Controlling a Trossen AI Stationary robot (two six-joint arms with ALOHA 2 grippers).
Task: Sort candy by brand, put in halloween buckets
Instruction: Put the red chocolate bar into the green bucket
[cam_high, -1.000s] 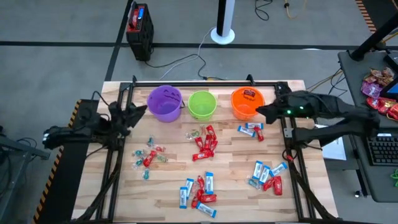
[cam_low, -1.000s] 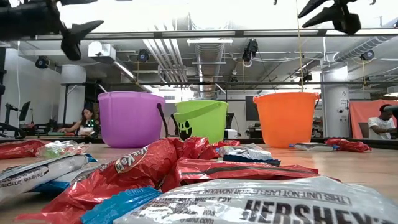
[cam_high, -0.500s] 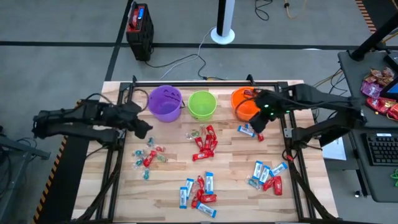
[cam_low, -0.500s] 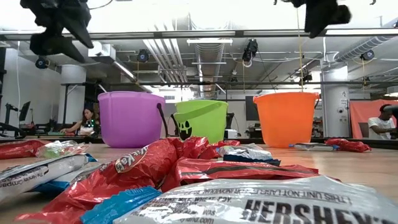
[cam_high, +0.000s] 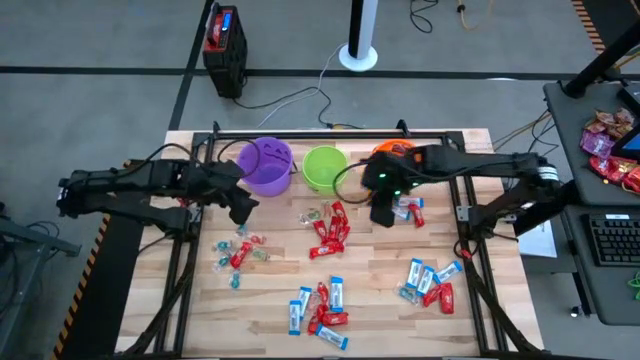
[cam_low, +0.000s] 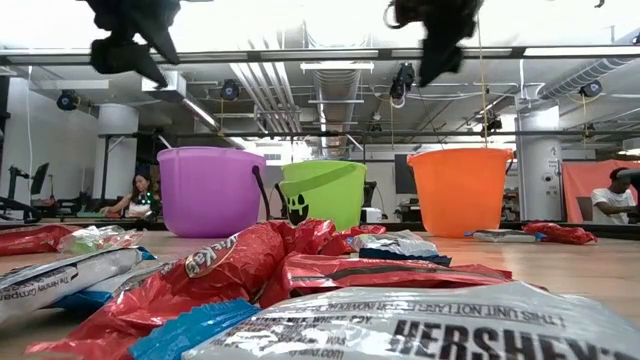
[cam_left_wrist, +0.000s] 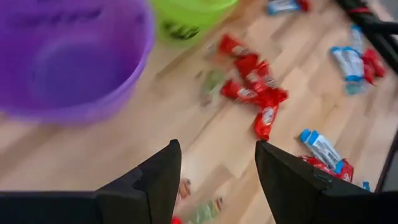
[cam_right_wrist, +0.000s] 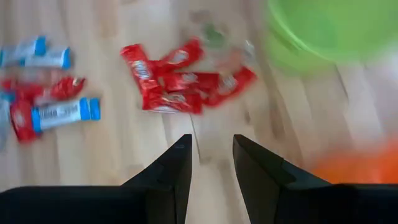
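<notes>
Three pails stand in a row at the table's far side: purple (cam_high: 265, 165), lime green (cam_high: 325, 168) and orange (cam_high: 398, 158), the orange one partly hidden under my right arm. Wrapped candy lies in loose clusters: red pieces in the middle (cam_high: 330, 228), teal and red pieces at the left (cam_high: 238, 252), and blue-and-white and red pieces near the front (cam_high: 320, 308) and at the right (cam_high: 430, 282). My left gripper (cam_high: 240, 210) is open and empty in the air, just near-side of the purple pail (cam_left_wrist: 68, 56). My right gripper (cam_high: 382, 212) is open and empty above the table, near-side of the green and orange pails and right of the red pieces (cam_right_wrist: 180, 78).
A black frame rail (cam_high: 330, 135) runs behind the pails, and struts run along the table's left and right sides. A few blue-and-white bars (cam_high: 408, 208) lie just right of my right gripper. Bare wood shows between the clusters (cam_high: 280, 275). People sit in the room beyond the table (cam_low: 135, 195).
My left gripper has swung from the table's left edge toward the right and near side, ending in front of the purple pail. My right gripper has moved from beside the orange pail toward the left and near side, ending close to the middle red candy. The candy has not moved.
</notes>
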